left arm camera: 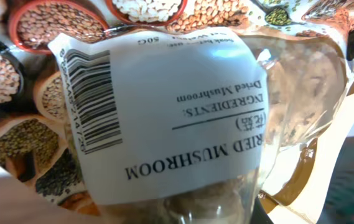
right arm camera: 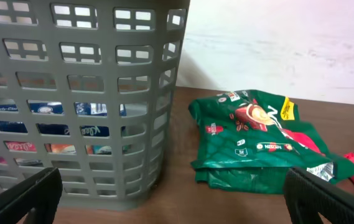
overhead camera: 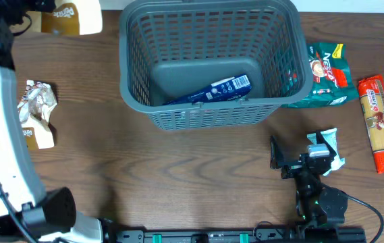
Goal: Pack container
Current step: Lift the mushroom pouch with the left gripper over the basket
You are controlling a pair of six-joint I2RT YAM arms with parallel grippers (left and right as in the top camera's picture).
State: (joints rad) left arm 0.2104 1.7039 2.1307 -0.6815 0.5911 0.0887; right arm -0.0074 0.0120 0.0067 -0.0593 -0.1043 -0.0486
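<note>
The dark grey slotted container (overhead camera: 178,115) stands at the back centre, with a blue packet (overhead camera: 212,90) lying inside; it also shows in the right wrist view (right arm camera: 102,93). My right gripper (overhead camera: 298,160) is open and empty (right arm camera: 177,199), low over the table in front of the container's right corner. My left gripper (overhead camera: 9,17) is at the far back left. In the left wrist view a clear dried mushroom packet (left arm camera: 177,112) with a white label fills the frame, and my fingers are hidden.
A green Nescafe bag (overhead camera: 326,74) (right arm camera: 251,137) lies right of the container, with a red pasta packet (overhead camera: 380,121) beyond it. A white-teal packet (overhead camera: 331,145) lies by my right gripper. A brown snack packet (overhead camera: 36,111) lies at the left, and my left gripper holds a bag (overhead camera: 67,17) up at the back left.
</note>
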